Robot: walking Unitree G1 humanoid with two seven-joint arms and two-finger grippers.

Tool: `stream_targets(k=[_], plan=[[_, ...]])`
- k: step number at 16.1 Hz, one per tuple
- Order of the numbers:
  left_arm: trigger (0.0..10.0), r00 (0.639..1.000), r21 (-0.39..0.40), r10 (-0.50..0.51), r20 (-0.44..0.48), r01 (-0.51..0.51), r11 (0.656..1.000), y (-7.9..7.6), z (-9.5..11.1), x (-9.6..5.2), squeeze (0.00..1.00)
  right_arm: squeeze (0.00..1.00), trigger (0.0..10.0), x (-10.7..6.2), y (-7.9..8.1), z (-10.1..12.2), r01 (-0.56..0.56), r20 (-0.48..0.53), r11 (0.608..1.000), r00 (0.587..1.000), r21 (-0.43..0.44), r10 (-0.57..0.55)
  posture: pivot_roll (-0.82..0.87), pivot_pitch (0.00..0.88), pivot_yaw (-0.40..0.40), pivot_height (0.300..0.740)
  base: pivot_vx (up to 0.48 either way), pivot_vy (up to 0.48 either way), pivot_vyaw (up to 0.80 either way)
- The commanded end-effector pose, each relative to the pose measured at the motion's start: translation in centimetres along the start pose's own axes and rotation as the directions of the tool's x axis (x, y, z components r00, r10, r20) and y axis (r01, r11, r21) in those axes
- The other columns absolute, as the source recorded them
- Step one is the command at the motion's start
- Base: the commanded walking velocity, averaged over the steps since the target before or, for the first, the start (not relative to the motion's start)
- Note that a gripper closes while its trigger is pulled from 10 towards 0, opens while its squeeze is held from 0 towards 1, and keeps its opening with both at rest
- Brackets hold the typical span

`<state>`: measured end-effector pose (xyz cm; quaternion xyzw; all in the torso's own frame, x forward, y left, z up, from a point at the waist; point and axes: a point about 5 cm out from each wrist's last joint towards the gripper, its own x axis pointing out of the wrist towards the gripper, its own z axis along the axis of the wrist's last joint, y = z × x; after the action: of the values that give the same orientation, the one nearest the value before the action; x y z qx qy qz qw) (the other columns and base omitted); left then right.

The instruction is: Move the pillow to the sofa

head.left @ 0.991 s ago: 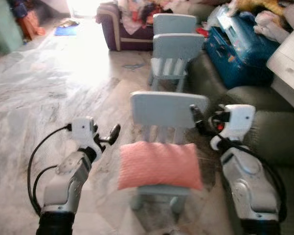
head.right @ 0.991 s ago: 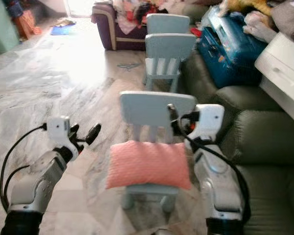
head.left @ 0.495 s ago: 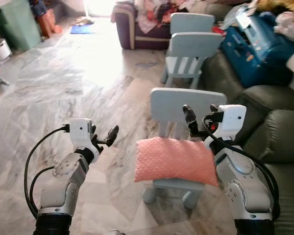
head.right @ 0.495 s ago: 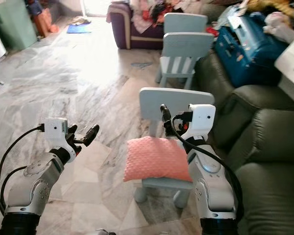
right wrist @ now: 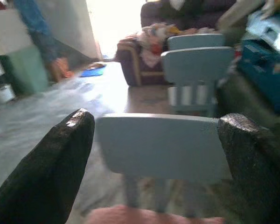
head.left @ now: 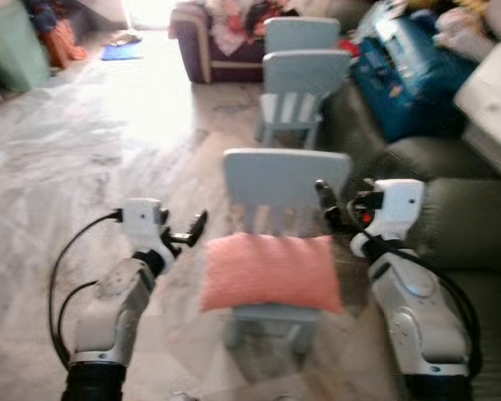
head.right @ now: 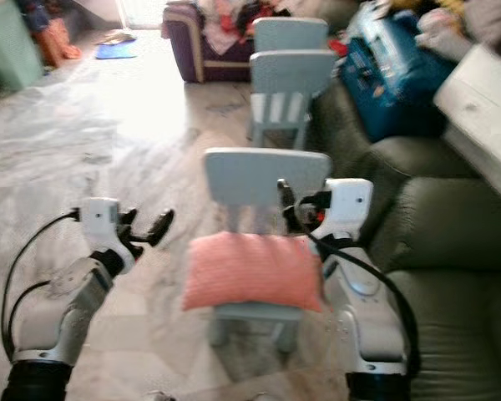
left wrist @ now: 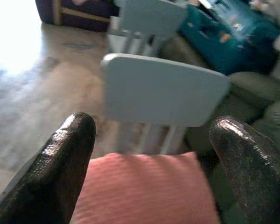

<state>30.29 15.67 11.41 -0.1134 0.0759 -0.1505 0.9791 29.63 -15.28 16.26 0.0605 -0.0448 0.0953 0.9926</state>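
Both end effectors flank pillow (head.left: pixel 270 272), left end effector (head.left: pixel 186 235), right end effector (head.left: pixel 331 205).

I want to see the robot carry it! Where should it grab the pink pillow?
Probably by its two short ends, one gripper from each side. The pillow lies flat on the small chair, with the left gripper and right gripper still higher than it, jaws open. The chair back blocks the far edge.

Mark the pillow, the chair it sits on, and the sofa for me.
pillow (head.left: pixel 270 271), left eye view, middle of its pink top face.
chair (head.left: pixel 285 178), left eye view, centre of the pale blue backrest.
sofa (head.right: pixel 455 221), right eye view, on the dark green cushion right of the chair.
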Motion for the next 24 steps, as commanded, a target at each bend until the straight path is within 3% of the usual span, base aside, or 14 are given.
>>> stream_targets(k=[1, 24], plan=[[10.0, 1.000, 0.003, 0.010, 0.003, -0.010, 1.000, 0.47, 0.10, -0.22, 0.00, 0.00, 10.0, 0.05, 0.33, 0.09, -0.004, 0.002, 1.000, 1.000, 0.001, 0.004, -0.14, 0.124, -0.015, 0.740, 0.000, -0.446, 0.00], [10.0, 0.999, -0.043, 0.033, 0.035, -0.032, 0.999, 1.01, 0.71, -0.43, 0.00, 0.00, 10.0, 0.27, 0.51, 0.12, -0.017, 0.004, 1.000, 1.000, -0.001, 0.017, -0.13, 0.120, -0.018, 0.740, 0.000, -0.015, 0.00]])
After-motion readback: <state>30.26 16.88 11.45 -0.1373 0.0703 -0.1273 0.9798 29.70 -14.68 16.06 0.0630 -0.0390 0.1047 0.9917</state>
